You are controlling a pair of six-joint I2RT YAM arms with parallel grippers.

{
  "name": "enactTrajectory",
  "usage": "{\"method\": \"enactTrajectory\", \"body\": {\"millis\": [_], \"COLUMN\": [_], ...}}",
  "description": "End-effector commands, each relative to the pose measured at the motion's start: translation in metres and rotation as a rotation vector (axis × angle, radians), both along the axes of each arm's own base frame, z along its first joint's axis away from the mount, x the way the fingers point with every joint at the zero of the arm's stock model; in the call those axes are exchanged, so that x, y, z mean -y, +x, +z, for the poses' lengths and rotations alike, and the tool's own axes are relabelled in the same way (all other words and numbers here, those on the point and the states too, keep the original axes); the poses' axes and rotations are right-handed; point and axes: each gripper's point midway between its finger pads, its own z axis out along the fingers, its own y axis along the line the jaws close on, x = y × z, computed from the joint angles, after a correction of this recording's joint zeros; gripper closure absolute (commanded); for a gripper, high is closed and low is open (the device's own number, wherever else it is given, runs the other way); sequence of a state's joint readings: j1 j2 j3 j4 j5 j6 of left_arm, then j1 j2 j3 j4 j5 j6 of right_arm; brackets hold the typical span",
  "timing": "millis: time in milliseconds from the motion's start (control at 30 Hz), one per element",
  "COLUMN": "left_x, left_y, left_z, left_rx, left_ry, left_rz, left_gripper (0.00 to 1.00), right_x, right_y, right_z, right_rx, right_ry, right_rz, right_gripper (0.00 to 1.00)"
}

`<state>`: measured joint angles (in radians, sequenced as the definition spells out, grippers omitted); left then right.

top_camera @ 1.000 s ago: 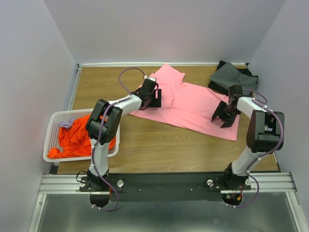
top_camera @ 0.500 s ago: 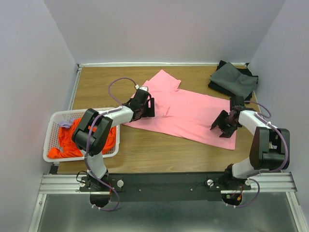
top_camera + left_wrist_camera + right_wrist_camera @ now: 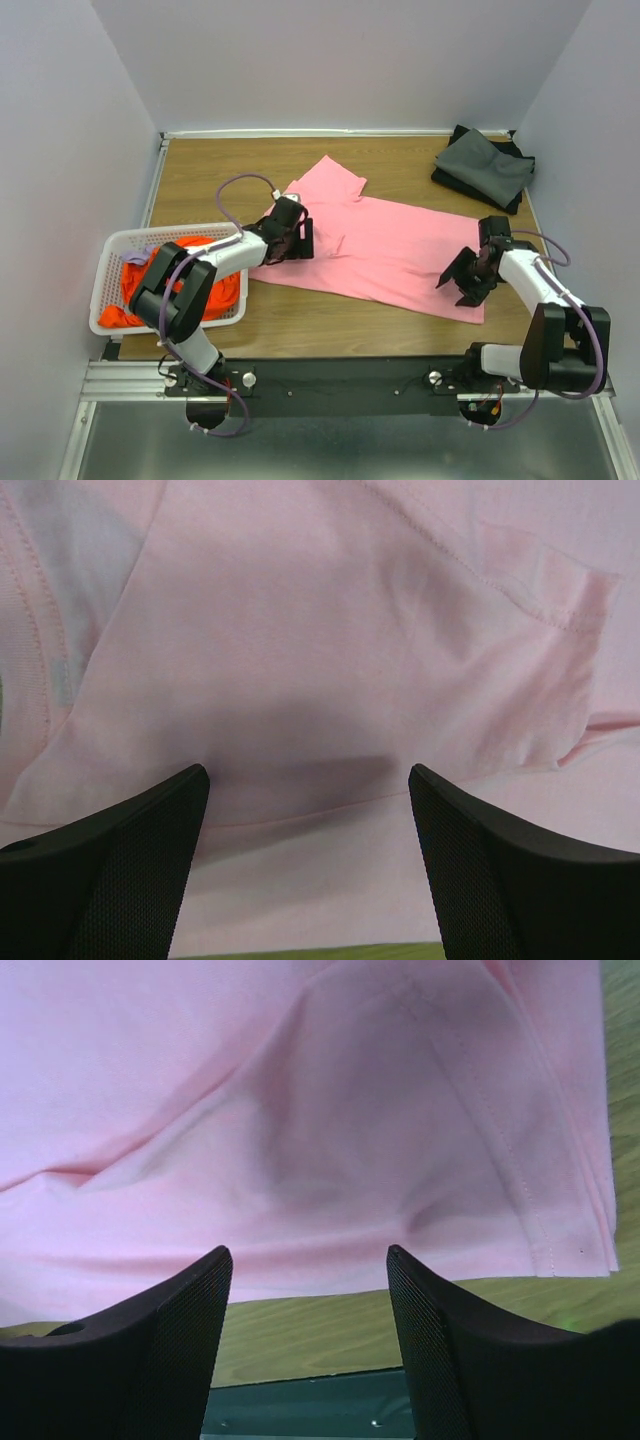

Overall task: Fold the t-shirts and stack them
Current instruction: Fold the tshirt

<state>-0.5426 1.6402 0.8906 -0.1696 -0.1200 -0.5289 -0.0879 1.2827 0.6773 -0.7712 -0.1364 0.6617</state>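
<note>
A light pink t-shirt (image 3: 390,245) lies spread across the middle of the table, one sleeve pointing to the back. My left gripper (image 3: 292,240) is low over its left part, open, with pink cloth (image 3: 330,630) filling the space between and beyond the fingers. My right gripper (image 3: 462,280) stands open over the shirt's right hem (image 3: 300,1110), near its front corner. Nothing is pinched between either pair of jaws. An orange t-shirt (image 3: 150,285) is bunched in the basket. Dark grey t-shirts (image 3: 485,165) lie piled at the back right.
The white slotted basket (image 3: 100,290) sits at the near left, with a small purple cloth (image 3: 133,258) in its back corner. Bare wood (image 3: 320,1330) shows just below the pink hem, then the table's near edge (image 3: 300,1410). Walls enclose three sides.
Both grippers have moved toward the near edge of the table. The pink t-shirt has slid that way with them, away from the back wall and the grey pile.
</note>
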Motion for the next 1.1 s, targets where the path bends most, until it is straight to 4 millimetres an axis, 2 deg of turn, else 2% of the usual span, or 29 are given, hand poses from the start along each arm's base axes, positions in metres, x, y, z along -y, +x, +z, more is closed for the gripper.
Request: {"method": "enactTrajectory", "body": {"millis": [0, 33, 67, 133, 200, 300, 433, 567, 700, 900, 1067], "left_x": [0.008, 0.01, 0.018, 0.024, 0.035, 0.048, 0.06, 0.061, 0.05, 0.042, 0.043], "left_y": [0.012, 0.017, 0.032, 0.044, 0.062, 0.081, 0.094, 0.091, 0.074, 0.05, 0.03], "left_z": [0.034, 0.041, 0.054, 0.06, 0.064, 0.058, 0.041, 0.01, -0.014, -0.032, -0.033], "left_rx": [0.03, 0.044, 0.077, 0.091, 0.102, 0.093, 0.067, 0.01, -0.028, -0.06, -0.07], "left_ry": [-0.003, 0.003, -0.005, 0.001, 0.007, 0.015, 0.017, 0.033, 0.051, 0.066, 0.057], "left_rz": [-0.011, -0.024, -0.028, -0.043, -0.06, -0.08, -0.102, -0.109, -0.098, -0.094, -0.094], "left_gripper": [0.11, 0.11, 0.11, 0.11, 0.11, 0.11, 0.11, 0.11, 0.11, 0.11, 0.11], "right_x": [-0.001, 0.0, 0.002, 0.008, 0.012, 0.019, 0.026, 0.023, 0.027, 0.039, 0.042], "right_y": [0.02, 0.027, 0.03, 0.047, 0.056, 0.068, 0.075, 0.066, 0.058, 0.036, 0.028], "right_z": [0.031, 0.036, 0.04, 0.051, 0.048, 0.046, 0.025, 0.004, -0.005, -0.024, -0.027], "right_rx": [0.076, 0.086, 0.091, 0.127, 0.112, 0.095, 0.05, 0.001, -0.023, -0.103, -0.127], "right_ry": [0.003, -0.005, -0.015, -0.045, -0.064, -0.096, -0.125, -0.106, -0.126, -0.19, -0.214], "right_rz": [0.039, 0.048, 0.068, 0.082, 0.107, 0.115, 0.117, 0.113, 0.103, 0.111, 0.102], "right_gripper": [0.29, 0.29, 0.29, 0.29, 0.29, 0.29, 0.29, 0.29, 0.29, 0.28, 0.28]}}
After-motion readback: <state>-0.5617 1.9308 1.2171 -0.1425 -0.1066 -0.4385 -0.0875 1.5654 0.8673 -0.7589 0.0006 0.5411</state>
